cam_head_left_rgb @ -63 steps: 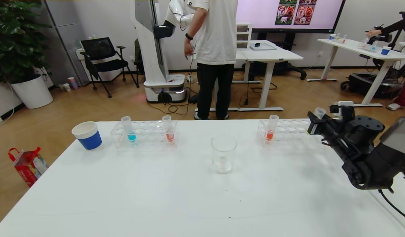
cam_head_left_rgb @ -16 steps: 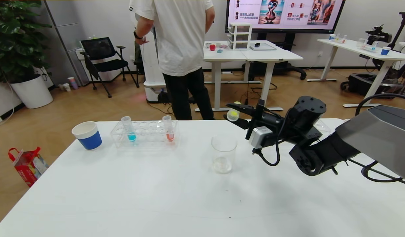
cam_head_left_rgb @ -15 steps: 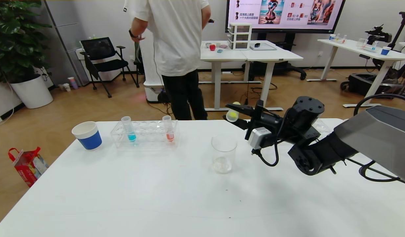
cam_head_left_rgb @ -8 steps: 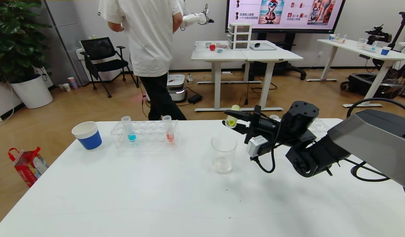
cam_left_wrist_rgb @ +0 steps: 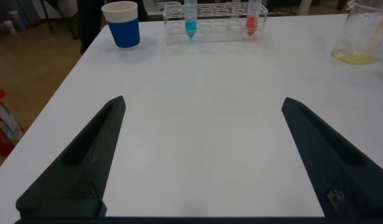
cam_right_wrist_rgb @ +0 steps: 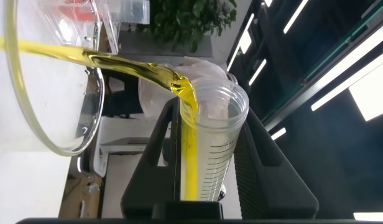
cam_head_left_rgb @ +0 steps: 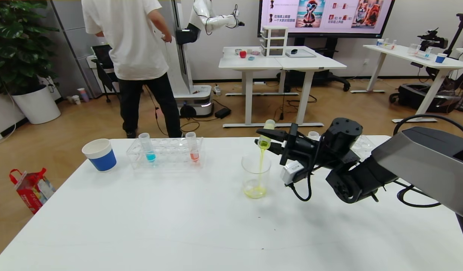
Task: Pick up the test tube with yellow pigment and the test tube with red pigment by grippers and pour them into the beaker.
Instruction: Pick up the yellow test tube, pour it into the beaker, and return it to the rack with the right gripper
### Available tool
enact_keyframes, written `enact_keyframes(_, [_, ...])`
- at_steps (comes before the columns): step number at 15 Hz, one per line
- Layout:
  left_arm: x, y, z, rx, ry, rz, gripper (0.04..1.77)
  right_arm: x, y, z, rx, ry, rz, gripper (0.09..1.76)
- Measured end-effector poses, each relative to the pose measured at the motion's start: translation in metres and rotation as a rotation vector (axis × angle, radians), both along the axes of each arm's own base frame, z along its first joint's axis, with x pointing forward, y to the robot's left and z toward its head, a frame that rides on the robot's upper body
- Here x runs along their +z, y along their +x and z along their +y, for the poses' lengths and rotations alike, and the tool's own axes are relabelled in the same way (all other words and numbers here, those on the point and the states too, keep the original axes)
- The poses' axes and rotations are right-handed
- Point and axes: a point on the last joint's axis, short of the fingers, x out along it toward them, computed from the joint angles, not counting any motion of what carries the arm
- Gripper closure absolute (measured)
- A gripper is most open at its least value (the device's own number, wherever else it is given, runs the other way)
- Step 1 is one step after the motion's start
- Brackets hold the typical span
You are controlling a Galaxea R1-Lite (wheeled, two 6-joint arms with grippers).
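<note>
right gripper (cam_head_left_rgb: 268,142) fingers clamp slim clear yellow-pigment test tube (cam_head_left_rgb: 266,136) | now tipped, yellow stream entering clear glass beaker (cam_head_left_rgb: 256,176) | pour 1 underway | left gripper (cam_left_wrist_rgb: 201,155) fingers apart

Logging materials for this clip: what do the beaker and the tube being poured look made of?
Beaker: clear glass or plastic, glossy; the table shows through it. Test tube with yellow pigment: clear, likely plastic, with printed graduation marks, held by the right gripper.

left pincer (cam_left_wrist_rgb: 201,155) spread, beaker (cam_left_wrist_rgb: 359,37), rack (cam_left_wrist_rgb: 210,25)
</note>
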Motion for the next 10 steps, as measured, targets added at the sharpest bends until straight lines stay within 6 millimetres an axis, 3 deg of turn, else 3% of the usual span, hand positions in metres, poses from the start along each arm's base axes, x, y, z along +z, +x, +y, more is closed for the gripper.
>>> enact_keyframes(10, [0.0,0.0,0.0,0.0,0.0,0.0,0.06,0.0014,-0.0013,0.0026,-0.017,-0.063,-0.167,1.35])
